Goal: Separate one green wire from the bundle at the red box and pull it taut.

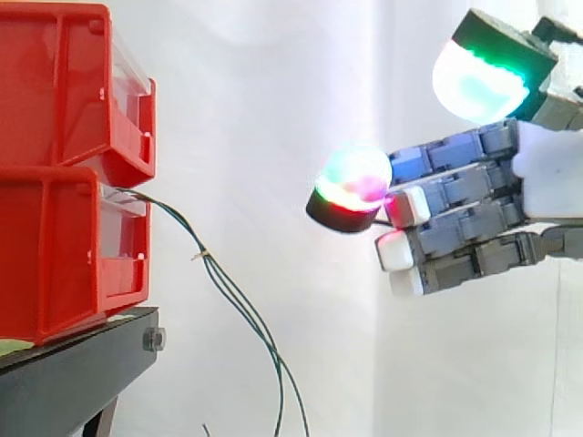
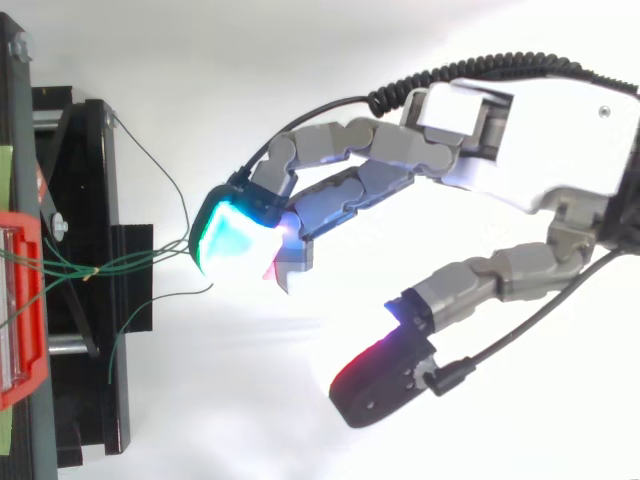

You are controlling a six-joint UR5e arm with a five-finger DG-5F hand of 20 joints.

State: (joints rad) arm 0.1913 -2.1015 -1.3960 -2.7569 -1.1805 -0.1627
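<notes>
At frame left, wires [image 1: 241,308] are judged thin, limp; best pinched near box [image 1: 64,246]; hand [image 1: 455,196] is seen open, empty.

A: Where do the wires [image 1: 230,291] start?
B: At the front of the lower bin [image 1: 64,255], just under the upper bin [image 1: 73,91]. They sag down and rightward, past the right edge of the stand [image 1: 82,373], to the bottom of the view.
A: And the hand [image 1: 465,205]?
B: Well right of them, level with the bins. Its fingers are bent, its pads [image 1: 353,182] glow, and it's apart from the wires.
</notes>
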